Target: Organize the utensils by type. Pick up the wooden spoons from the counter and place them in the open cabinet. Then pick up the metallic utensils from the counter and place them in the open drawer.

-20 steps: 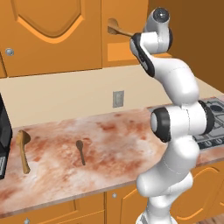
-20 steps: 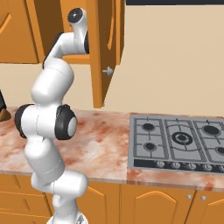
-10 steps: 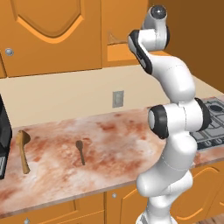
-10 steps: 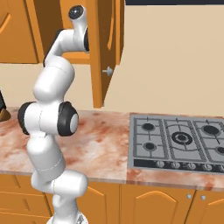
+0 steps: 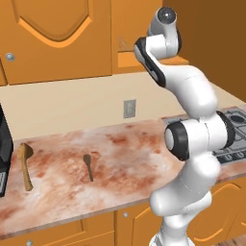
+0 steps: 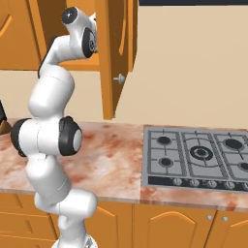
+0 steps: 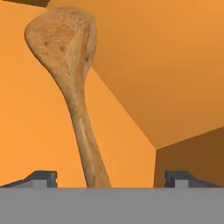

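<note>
In the hand view the gripper (image 7: pixel 111 178) stood with its jaws wide apart, the dark fingertips (image 7: pixel 41 178) showing at seven and five o'clock, and a wooden spoon (image 7: pixel 72 74) lay between them on the orange cabinet shelf (image 7: pixel 166 65), handle running from six o'clock up to its bowl at eleven; neither tip touched it. A second before, the spoon's handle had jutted from the hand at the cabinet mouth in the left base view; now the hand had drawn closer to the arm and the jaws had let go. On the counter (image 5: pixel 129 158) the second wooden spoon (image 5: pixel 26 165) lay at nine o'clock and a small dark spoon (image 5: pixel 89 166) just right of it, both unmoved
</note>
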Controlling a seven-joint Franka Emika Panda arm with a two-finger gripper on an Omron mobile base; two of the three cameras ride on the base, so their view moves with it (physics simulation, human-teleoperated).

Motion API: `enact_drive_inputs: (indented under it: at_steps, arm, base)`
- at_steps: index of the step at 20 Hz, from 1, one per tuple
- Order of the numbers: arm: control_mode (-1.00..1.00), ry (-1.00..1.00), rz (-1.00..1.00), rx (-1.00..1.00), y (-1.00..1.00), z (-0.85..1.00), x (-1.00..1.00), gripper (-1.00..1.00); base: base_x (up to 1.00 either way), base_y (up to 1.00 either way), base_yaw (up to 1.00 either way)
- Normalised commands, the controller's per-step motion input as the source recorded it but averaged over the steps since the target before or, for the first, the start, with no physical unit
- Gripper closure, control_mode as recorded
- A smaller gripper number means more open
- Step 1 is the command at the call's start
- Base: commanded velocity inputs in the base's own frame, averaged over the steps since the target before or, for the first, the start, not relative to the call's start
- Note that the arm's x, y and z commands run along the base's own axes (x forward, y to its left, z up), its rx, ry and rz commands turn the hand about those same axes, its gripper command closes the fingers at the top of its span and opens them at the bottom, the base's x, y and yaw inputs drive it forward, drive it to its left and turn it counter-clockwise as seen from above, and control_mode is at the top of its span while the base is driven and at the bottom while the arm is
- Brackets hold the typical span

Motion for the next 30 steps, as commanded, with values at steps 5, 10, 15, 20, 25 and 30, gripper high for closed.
enact_drive_inputs:
  at_steps: [5,10,15,20,25,30]
  arm:
    - [-1.0,-0.12,0.0,0.0,0.14,-0.23,-0.8,-1.0]
    - [-1.0,0.04,-0.05,0.05,0.16,-0.3,-0.95,-1.0]
    - [-1.0,0.17,-0.08,0.2,0.11,-0.02,-0.7,-1.0]
    - [-1.0,0.27,-0.02,0.25,0.03,-0.07,-0.58,-1.0]
    - [-1.0,0.25,0.0,0.24,0.1,-0.29,-0.48,-1.0]
    - [-1.0,0.16,-0.03,0.06,0.27,-0.6,-0.53,-1.0]
  base:
    - [0.0,0.0,0.0]
    - [0.0,0.0,0.0]
    - [0.0,0.0,0.0]
    - [0.0,0.0,0.0]
    - [0.0,0.0,0.0]
    - [0.0,0.0,0.0]
